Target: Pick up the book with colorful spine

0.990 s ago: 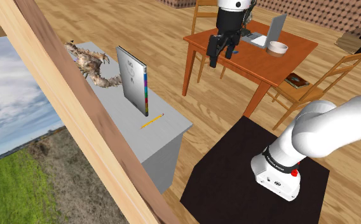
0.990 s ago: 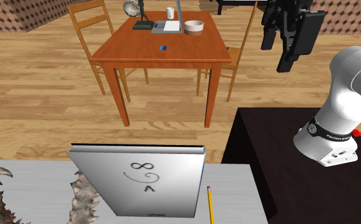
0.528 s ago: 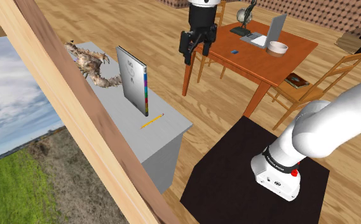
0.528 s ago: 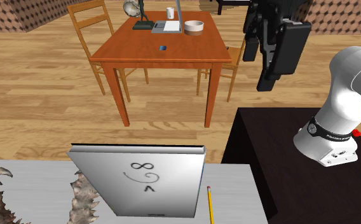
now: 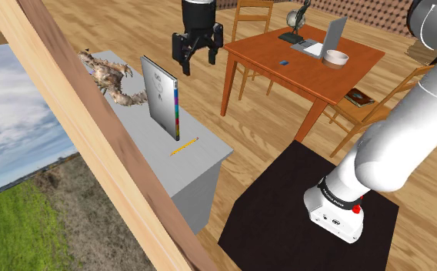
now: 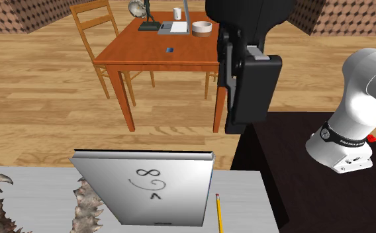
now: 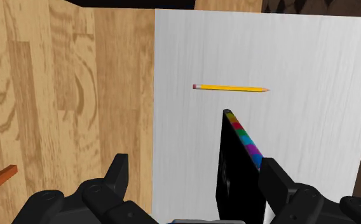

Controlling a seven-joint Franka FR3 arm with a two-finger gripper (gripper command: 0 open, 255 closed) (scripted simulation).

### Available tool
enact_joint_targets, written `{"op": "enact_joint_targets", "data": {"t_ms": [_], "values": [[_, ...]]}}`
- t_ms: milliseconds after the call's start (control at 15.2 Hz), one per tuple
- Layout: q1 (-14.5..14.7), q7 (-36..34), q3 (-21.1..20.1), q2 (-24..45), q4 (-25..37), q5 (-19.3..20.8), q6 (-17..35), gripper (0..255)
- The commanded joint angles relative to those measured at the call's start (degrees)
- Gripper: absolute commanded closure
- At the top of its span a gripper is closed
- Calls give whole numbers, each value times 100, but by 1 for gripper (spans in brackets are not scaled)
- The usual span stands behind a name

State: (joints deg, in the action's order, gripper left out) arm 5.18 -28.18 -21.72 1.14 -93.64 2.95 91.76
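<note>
Shoulder view: the book (image 5: 161, 96) stands upright on the grey tabletop (image 5: 205, 158), and the jaws hang off to the right of it. Second exterior view: a pencil (image 6: 218, 213) lies beside it. Wrist view: the jaws are apart, and the colourful spine is beyond their tips, untouched.

Grey table (image 5: 208, 154): upright book (image 5: 160, 96), pencil (image 5: 184, 146), spiky figurine (image 5: 117, 77), maybe dragon.

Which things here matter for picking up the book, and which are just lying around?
For the job: book with the colourful spine, standing on the grey table; the open claw.
Lying about: pencil, spiky creature figure, laptop and bowl on the wooden table.
</note>
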Motion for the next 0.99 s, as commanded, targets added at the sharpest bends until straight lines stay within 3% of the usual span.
{"op": "enact_joint_targets", "data": {"t_ms": [0,330,924], "values": [[129,-243,-113,475,565,201,-98,0],[579,-668,-233,1676,2113,747,-487,0],[486,-686,-211,1517,1302,682,174,0]]}}
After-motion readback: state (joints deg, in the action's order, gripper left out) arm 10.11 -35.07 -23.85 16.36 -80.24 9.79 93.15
